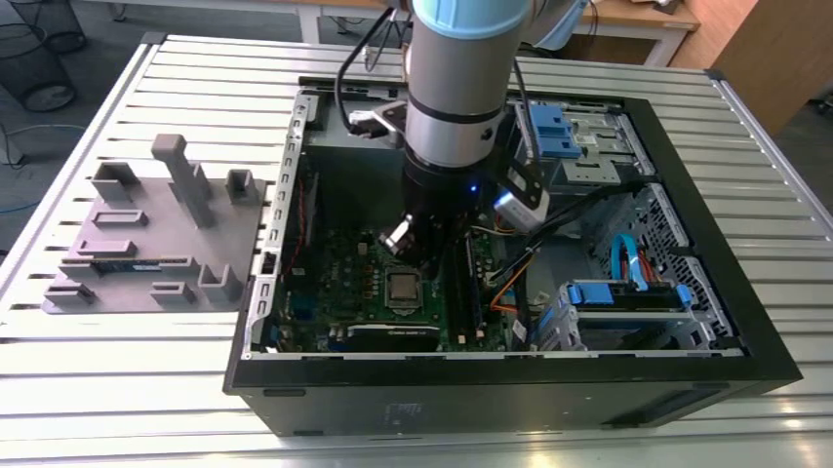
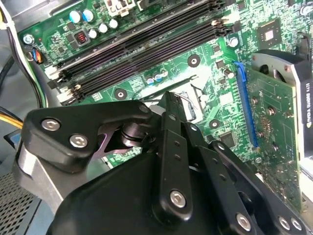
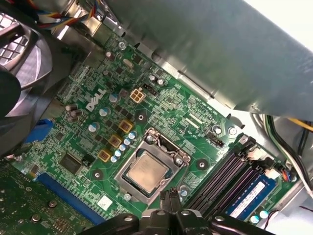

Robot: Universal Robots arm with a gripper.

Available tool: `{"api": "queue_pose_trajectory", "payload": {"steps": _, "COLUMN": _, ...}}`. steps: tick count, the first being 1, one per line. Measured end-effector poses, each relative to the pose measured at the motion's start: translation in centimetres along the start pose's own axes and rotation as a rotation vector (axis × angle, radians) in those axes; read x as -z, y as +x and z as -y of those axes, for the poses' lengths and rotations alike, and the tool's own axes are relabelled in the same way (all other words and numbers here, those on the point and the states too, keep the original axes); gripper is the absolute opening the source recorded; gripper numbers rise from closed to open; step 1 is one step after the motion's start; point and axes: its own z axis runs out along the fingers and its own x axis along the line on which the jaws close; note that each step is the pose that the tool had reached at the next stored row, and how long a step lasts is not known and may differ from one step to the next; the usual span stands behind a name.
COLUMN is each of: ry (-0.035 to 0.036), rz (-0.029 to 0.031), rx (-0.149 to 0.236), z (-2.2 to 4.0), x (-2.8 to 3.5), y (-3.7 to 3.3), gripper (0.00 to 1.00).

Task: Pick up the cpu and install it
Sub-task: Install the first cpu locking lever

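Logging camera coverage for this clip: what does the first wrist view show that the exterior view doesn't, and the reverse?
First wrist view: the cpu close up, sitting in its socket frame, with a blue-labelled memory stick slotted nearby.
Exterior view: the whole open computer case, the robot arm reaching into it, and a grey parts fixture on the slatted table.
Both: the green motherboard and the cpu.

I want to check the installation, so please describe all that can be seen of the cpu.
The cpu is a small flat square chip with a dull silver-grey metal top and a thin darker rim. It lies flat in the socket frame on the green motherboard, its top uncovered. In the exterior view it shows as a grey square on the board inside the open computer case. The gripper hangs just above the board beside it, not touching it.
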Motion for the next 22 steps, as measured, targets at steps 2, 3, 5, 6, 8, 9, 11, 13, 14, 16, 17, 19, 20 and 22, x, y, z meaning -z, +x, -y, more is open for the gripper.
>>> {"api": "queue_pose_trajectory", "payload": {"steps": 2, "ry": 0.0032, "rz": -0.0028, "rx": -0.003, "z": 0.02, "x": -0.07, "y": 0.01, "gripper": 0.11}}
{"api": "queue_pose_trajectory", "payload": {"steps": 3, "ry": 0.0049, "rz": -0.0043, "rx": -0.005, "z": 0.03, "x": -0.1, "y": 0.02, "gripper": 0.11}}
{"api": "queue_pose_trajectory", "payload": {"steps": 5, "ry": 0.0092, "rz": -0.0081, "rx": -0.009, "z": 0.05, "x": -0.15, "y": 0.01, "gripper": 0.11}}
{"api": "queue_pose_trajectory", "payload": {"steps": 6, "ry": 0.0094, "rz": -0.0086, "rx": -0.01, "z": 0.05, "x": -0.15, "y": 0.01, "gripper": 0.11}}
{"api": "queue_pose_trajectory", "payload": {"steps": 8, "ry": 0.0095, "rz": -0.0086, "rx": -0.01, "z": 0.06, "x": -0.15, "y": 0.01, "gripper": 0.11}}
{"api": "queue_pose_trajectory", "payload": {"steps": 9, "ry": 0.0096, "rz": -0.0086, "rx": -0.01, "z": 0.06, "x": -0.15, "y": 0.01, "gripper": 0.11}}
{"api": "queue_pose_trajectory", "payload": {"steps": 11, "ry": 0.0095, "rz": -0.0085, "rx": -0.01, "z": 0.06, "x": -0.19, "y": 0.02, "gripper": 0.11}}
{"api": "queue_pose_trajectory", "payload": {"steps": 13, "ry": 0.0098, "rz": -0.0088, "rx": -0.01, "z": 0.08, "x": -0.32, "y": 0.03, "gripper": 0.11}}
{"api": "queue_pose_trajectory", "payload": {"steps": 14, "ry": 0.0098, "rz": -0.009, "rx": -0.01, "z": 0.1, "x": -0.4, "y": 0.04, "gripper": 0.11}}
{"api": "queue_pose_trajectory", "payload": {"steps": 16, "ry": 0.0097, "rz": -0.0088, "rx": -0.011, "z": 0.13, "x": -0.58, "y": 0.06, "gripper": 0.11}}
{"api": "queue_pose_trajectory", "payload": {"steps": 17, "ry": 0.0097, "rz": -0.0088, "rx": -0.011, "z": 0.14, "x": -0.68, "y": 0.07, "gripper": 0.11}}
{"api": "queue_pose_trajectory", "payload": {"steps": 19, "ry": 0.0097, "rz": -0.0088, "rx": -0.011, "z": 0.17, "x": -0.87, "y": 0.08, "gripper": 0.11}}
{"api": "queue_pose_trajectory", "payload": {"steps": 20, "ry": 0.0097, "rz": -0.0089, "rx": -0.012, "z": 0.18, "x": -0.97, "y": 0.08, "gripper": 0.11}}
{"api": "queue_pose_trajectory", "payload": {"steps": 22, "ry": 0.0102, "rz": -0.0095, "rx": -0.013, "z": 0.2, "x": -1.14, "y": 0.05, "gripper": 0.11}}
